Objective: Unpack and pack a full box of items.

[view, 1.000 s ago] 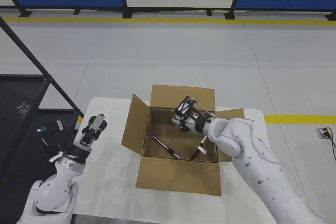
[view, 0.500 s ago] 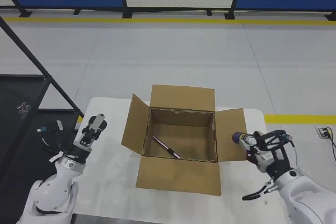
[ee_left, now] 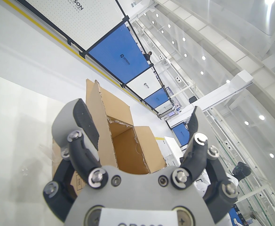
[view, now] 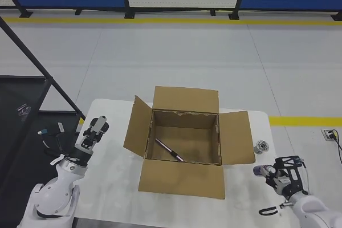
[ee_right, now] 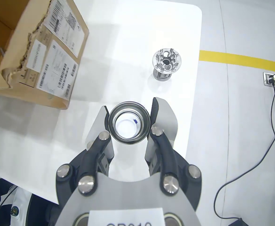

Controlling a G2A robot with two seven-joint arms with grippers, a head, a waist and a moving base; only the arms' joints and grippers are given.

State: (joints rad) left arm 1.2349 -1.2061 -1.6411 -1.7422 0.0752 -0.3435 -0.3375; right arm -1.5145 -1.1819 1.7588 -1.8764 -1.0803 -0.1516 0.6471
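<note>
One item has left the box (view: 182, 179) in the last second. The right gripper (ee_right: 129, 115), then down inside it, now hangs over the table (view: 114, 171) by its right edge, clamped on a can (ee_right: 129, 125) near the spool (ee_right: 166, 65) (already out). A pen (view: 170, 150) lies in the box, so I judge the unpacking unfinished. The left gripper (ee_left: 137, 116) is spread wide and empty. Barcoded labels (ee_right: 57, 55) are stuck on the box's outer side, their print too fine to read.

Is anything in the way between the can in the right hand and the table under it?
Nothing visible. The right hand holds the can over bare table; the metal spool stands apart, farther out, and the box flap lies off to the side.
</note>
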